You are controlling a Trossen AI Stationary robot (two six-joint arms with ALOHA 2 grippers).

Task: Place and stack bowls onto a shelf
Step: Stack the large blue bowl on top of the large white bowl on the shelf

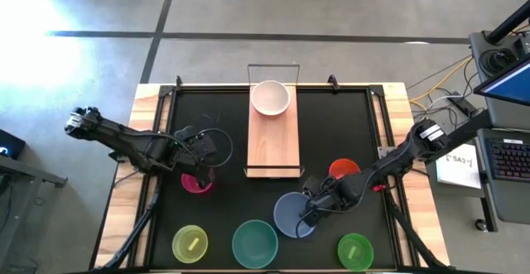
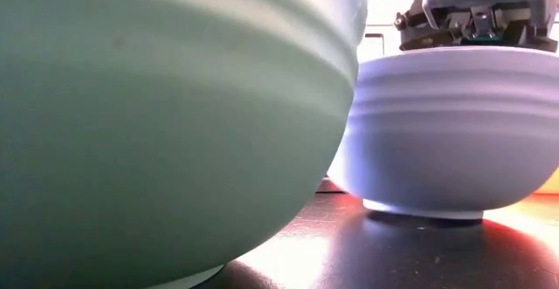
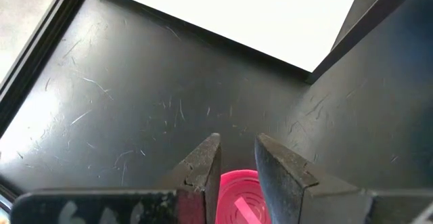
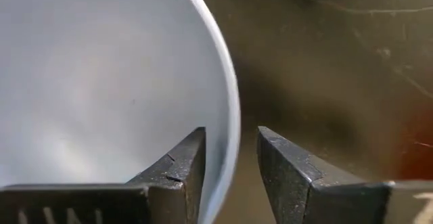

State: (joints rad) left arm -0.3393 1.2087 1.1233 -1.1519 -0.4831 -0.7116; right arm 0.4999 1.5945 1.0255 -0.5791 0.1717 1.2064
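The light-wood shelf [image 1: 273, 141] lies at the table's middle, with a white bowl [image 1: 270, 98] on its far end. My left gripper [image 1: 201, 165] is open just above a magenta bowl [image 1: 196, 181], which shows between its fingers in the left wrist view [image 3: 238, 191]. My right gripper [image 1: 311, 206] is open at the right rim of a grey-blue bowl [image 1: 293, 214]. One finger [image 4: 183, 170] stands inside the rim [image 4: 233, 126] and the other [image 4: 284, 170] outside. That bowl rests on its foot on the mat [image 2: 424, 209].
A red-orange bowl [image 1: 344, 170] sits just beyond my right gripper. A yellow-green bowl [image 1: 190, 242], a teal bowl [image 1: 254, 243] and a green bowl [image 1: 354, 250] stand along the near edge. The teal bowl [image 2: 166, 114] fills much of the low view.
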